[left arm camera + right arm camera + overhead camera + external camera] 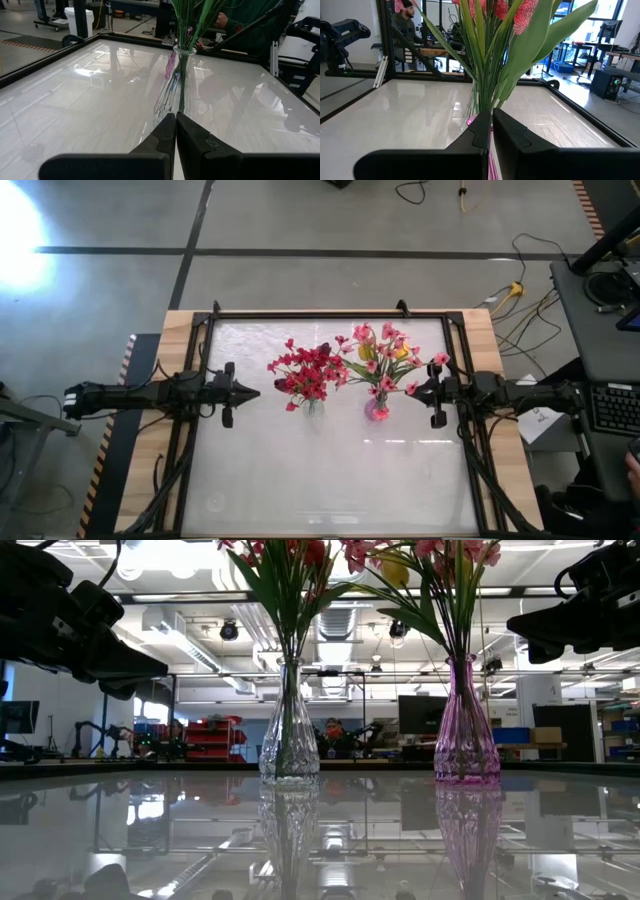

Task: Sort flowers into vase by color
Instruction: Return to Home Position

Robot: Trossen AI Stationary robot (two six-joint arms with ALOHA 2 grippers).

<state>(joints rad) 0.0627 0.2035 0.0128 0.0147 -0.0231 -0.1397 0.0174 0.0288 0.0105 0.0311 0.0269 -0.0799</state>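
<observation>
A clear glass vase (313,407) (289,725) stands upright on its base at mid-table and holds dark-red flowers (308,372). To its right a pink glass vase (377,410) (465,725) stands on its base with pink and yellow flowers (383,356); their green stems and leaves fill the right wrist view (492,55). My left gripper (250,391) (175,125) is shut and hovers left of the clear vase (175,85), pointing at it. My right gripper (414,390) (490,125) is shut and hovers just right of the pink vase, close to its outer blossoms.
The glossy white tabletop is bounded by a black frame (330,314). Both arms reach in level from the left and right edges, well above the surface (80,630) (580,610). A person (332,732) sits in the room beyond the far edge.
</observation>
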